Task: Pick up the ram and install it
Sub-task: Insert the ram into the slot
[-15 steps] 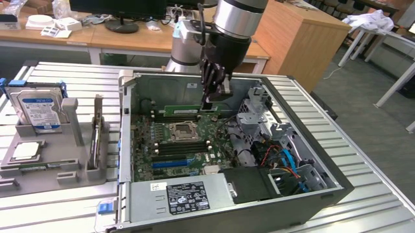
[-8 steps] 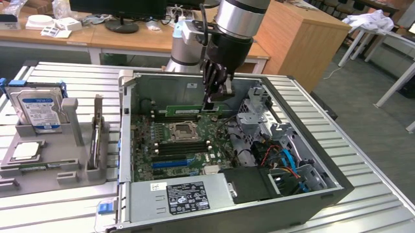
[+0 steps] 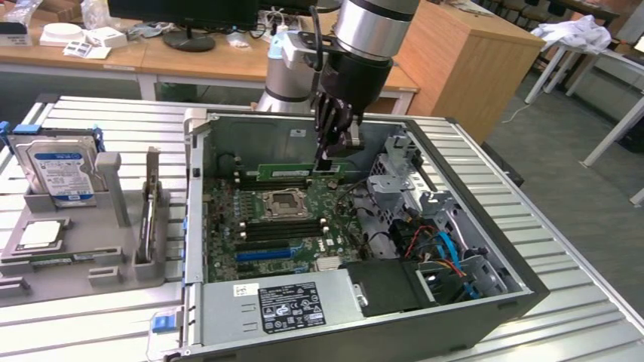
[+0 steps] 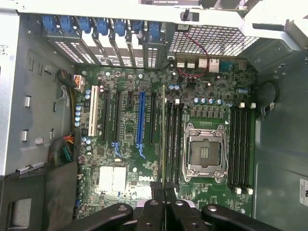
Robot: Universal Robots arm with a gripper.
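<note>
The ram (image 3: 286, 172) stands on edge over the black slots just at 6 o'clock of the processor socket (image 3: 285, 204) in the exterior view; it is held in the air, not seated. The gripper (image 3: 327, 162) pinches the ram's 3 o'clock end, fingers in the air well above the board. Below them lies the motherboard (image 3: 302, 234) inside the open computer case (image 3: 197, 226). The power supply (image 3: 286, 305) sits at 6 o'clock of the socket, and a hard drive (image 3: 60, 170) stands well apart at 9 o'clock of the case.

Green ram (image 3: 286, 172) on edge (level), over slots (image 4: 174, 144).
</note>
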